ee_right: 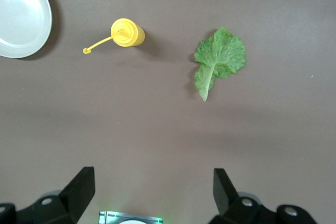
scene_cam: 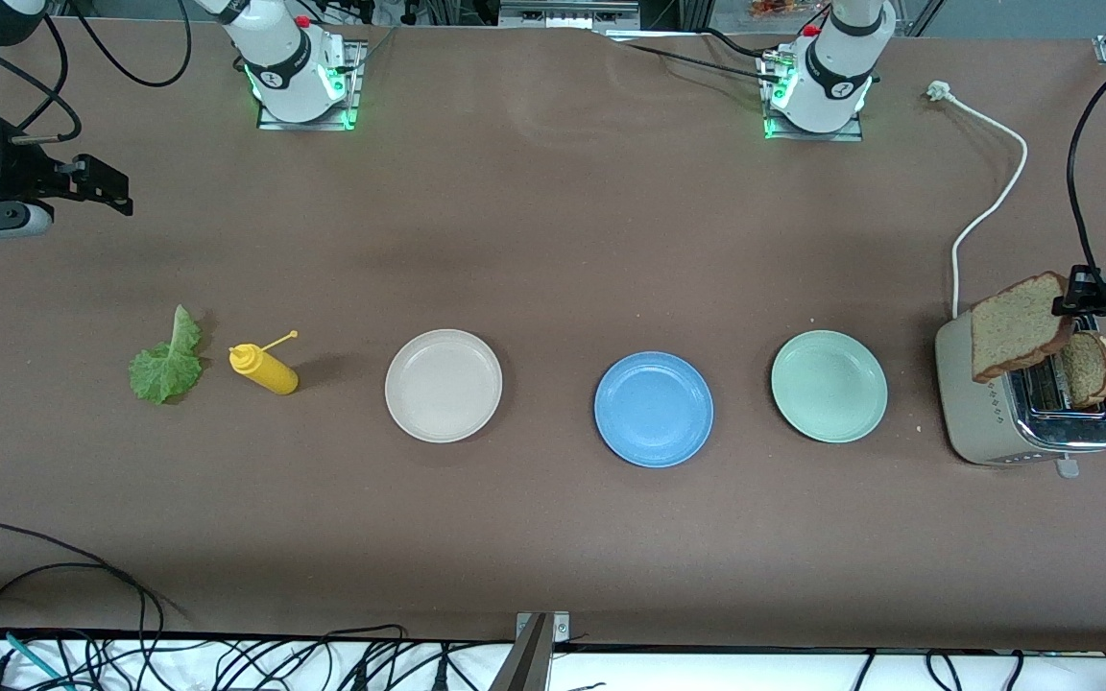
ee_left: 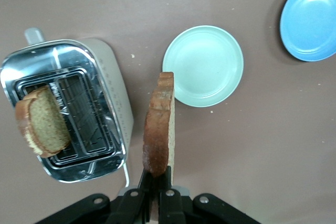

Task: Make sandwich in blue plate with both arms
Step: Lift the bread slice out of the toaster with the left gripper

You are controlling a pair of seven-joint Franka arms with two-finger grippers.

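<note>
My left gripper [scene_cam: 1068,305] [ee_left: 156,176] is shut on the edge of a brown bread slice [scene_cam: 1019,324] [ee_left: 159,124], which it holds on edge in the air just above the toaster [scene_cam: 980,422] [ee_left: 107,72]. A second bread slice [scene_cam: 1088,368] [ee_left: 43,120] stands in a toaster slot. The blue plate [scene_cam: 654,409] [ee_left: 310,17] lies bare in the middle of the row of plates. A green lettuce leaf [scene_cam: 167,360] [ee_right: 219,59] lies flat toward the right arm's end of the table. My right gripper [scene_cam: 109,187] [ee_right: 153,182] hangs open over bare table there, holding nothing.
A mint-green plate [scene_cam: 829,386] [ee_left: 203,65] lies between the blue plate and the toaster. A cream-white plate [scene_cam: 444,385] [ee_right: 18,14] and a yellow squeeze bottle [scene_cam: 265,369] [ee_right: 126,32] lie between the blue plate and the lettuce. A white power cord [scene_cam: 990,202] runs from the toaster.
</note>
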